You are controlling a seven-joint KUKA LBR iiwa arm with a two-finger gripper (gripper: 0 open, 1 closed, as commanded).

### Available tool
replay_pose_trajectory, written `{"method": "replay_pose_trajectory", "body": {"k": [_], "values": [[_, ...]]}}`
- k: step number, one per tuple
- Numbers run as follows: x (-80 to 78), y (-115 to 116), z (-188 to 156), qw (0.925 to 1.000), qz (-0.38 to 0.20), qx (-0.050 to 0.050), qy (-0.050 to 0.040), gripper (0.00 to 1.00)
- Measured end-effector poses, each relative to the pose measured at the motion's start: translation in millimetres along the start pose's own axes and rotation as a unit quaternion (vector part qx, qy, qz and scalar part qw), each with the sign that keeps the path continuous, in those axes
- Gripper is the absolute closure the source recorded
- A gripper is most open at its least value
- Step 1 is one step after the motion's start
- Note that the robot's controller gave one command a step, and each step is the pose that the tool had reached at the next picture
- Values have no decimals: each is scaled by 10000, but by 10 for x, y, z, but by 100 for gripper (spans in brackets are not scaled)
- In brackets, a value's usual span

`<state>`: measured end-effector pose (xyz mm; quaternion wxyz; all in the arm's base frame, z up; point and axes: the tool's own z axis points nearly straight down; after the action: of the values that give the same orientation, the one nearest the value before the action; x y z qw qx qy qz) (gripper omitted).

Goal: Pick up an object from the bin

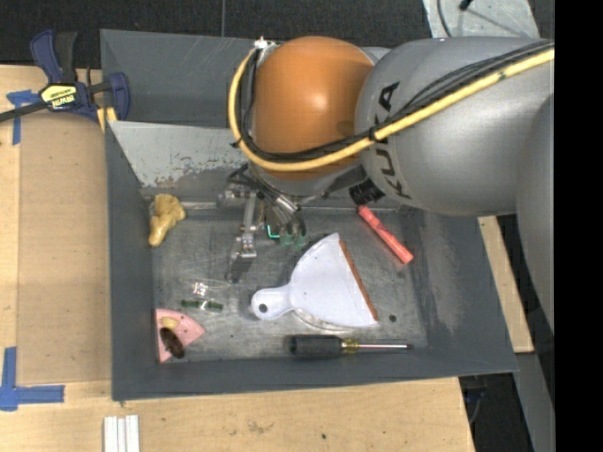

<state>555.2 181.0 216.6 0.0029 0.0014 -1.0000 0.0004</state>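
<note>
My gripper [267, 243] hangs low over the middle of the bin, under the arm's orange cover, its fingers open with nothing between them. A small green piece [280, 237] lies on the floor right by the fingertips. Just below and to the right lies a white dustpan-shaped scoop [325, 285] with a brown edge, its handle pointing left. A coral-red pen [384, 234] lies slanted to the gripper's right. Small clear and green bits [201, 295] lie down-left of the gripper.
A screwdriver [344, 346] with a black handle lies along the bin's front. A pink wedge [176, 333] with a brown piece on it sits in the front left corner. A yellow figure [165, 217] lies at the left wall.
</note>
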Motion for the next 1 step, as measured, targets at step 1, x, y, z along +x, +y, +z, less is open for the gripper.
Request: {"method": "replay_pose_trajectory", "body": {"k": [1], "values": [[-17, -7, -47, 10000, 12, -10, -41, 0]]}}
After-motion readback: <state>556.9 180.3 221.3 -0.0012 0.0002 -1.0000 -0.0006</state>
